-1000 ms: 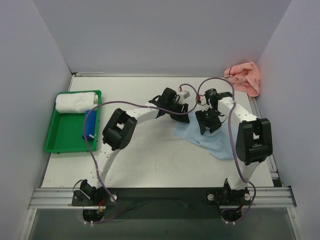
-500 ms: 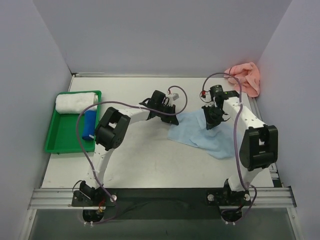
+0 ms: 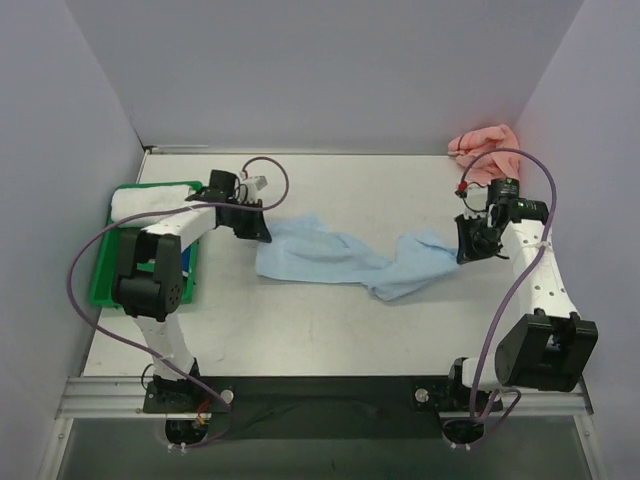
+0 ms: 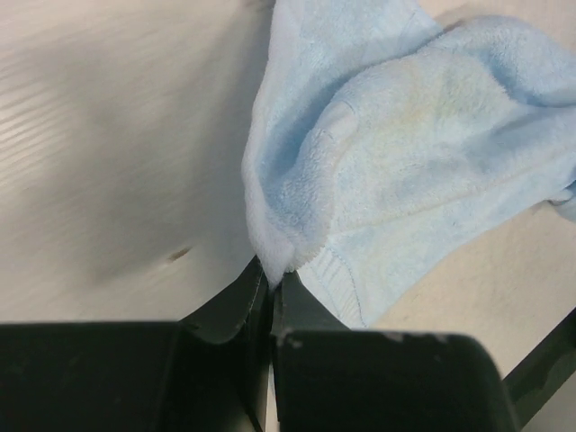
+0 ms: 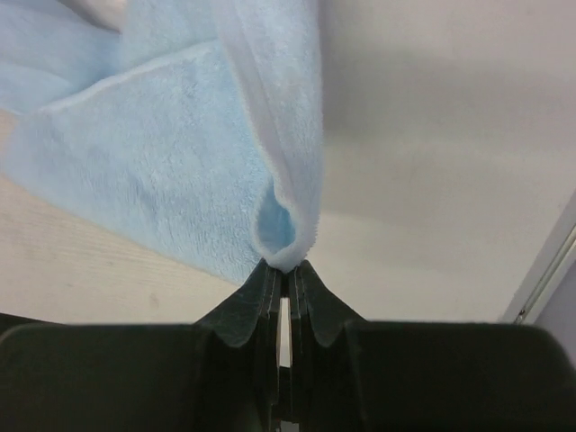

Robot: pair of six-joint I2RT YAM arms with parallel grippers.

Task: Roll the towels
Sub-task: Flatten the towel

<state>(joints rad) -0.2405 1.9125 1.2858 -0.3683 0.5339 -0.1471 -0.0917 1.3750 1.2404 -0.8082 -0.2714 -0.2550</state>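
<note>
1. A green tray (image 3: 106,272) sits at the left edge of the bench (image 3: 330,335); a white rolled towel (image 3: 150,203) lies across its far end.
2. Just right of the tray, the left claw (image 3: 266,232) is clamped on the left end of the light blue towel (image 3: 330,258). In the left wrist view its fingertips are pressed together with a fold of the cloth's edge pinched between them.
3. The light blue towel runs as a long, rumpled strip across the middle of the bench, from one claw to the other. It is wider at the left end and twisted and bunched toward the right.
4. The right claw (image 3: 460,243) grips the towel's right end. The right wrist view shows the fingers closed tight on a small loop of cloth, with the rest hanging away from the tips.
5. The salmon pink towel (image 3: 488,148) lies in a crumpled heap in the far right corner, against the wall, well apart from both claws and not rolled.
</note>
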